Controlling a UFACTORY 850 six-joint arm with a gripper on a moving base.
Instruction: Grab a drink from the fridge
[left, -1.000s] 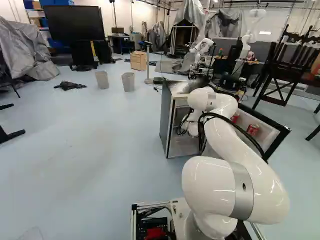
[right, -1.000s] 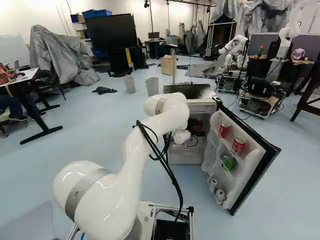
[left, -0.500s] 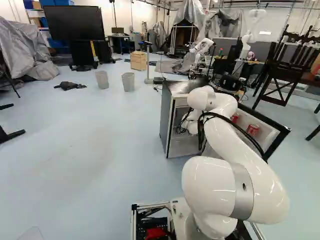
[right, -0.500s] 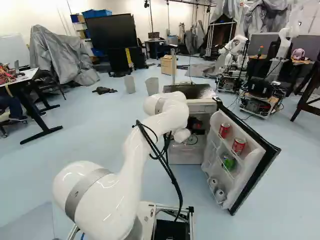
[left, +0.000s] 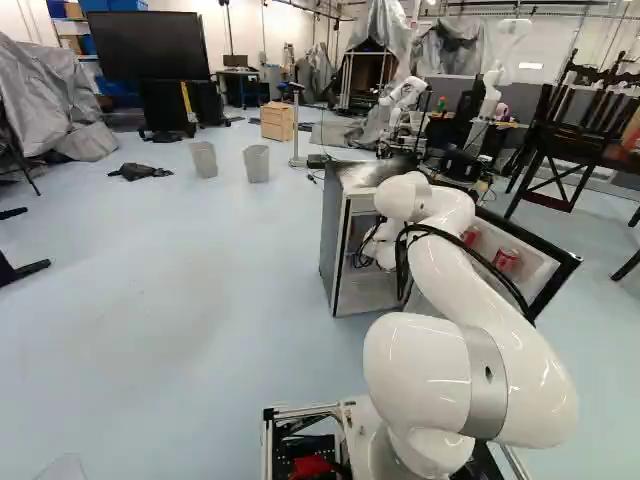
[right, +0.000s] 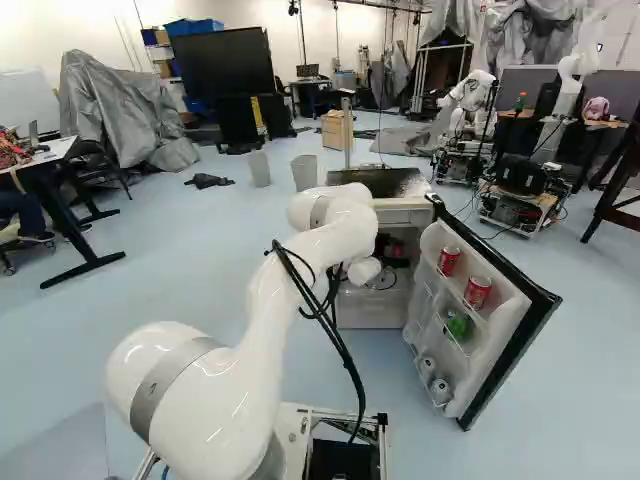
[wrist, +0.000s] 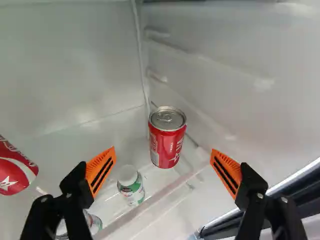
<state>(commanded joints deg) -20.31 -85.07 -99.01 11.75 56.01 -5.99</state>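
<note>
One red can (wrist: 167, 142) is, in our judgement, the drink to take. It stands upright inside the fridge (left: 334, 250), near the corner where two inner walls meet. We locate it from the wrist view: it lies straight ahead of the pincer (wrist: 163, 149), in line with the middle of the gap, and appears to be beyond the fingertips. The pincer's fingers are spread well apart, with nothing clamped between them.

We read the can's long axis as upright, crossing the line along which the fingers would close. The coming move therefore calls for a forward advance along the present line, with little sideways correction, until one pad flanks each side of the can. Only then should we close.

We note one obstruction. A white-capped bottle (wrist: 131, 186) stands just beside the can, toward one finger. That finger could knock the bottle or trap it with the can; we should check this side first during the advance. A second red can (wrist: 16, 172) lies outside the gap, past the same finger. On the opposite side we should watch the clearance to the inner wall (wrist: 240, 95); whether the can touches it, we cannot tell.
</note>
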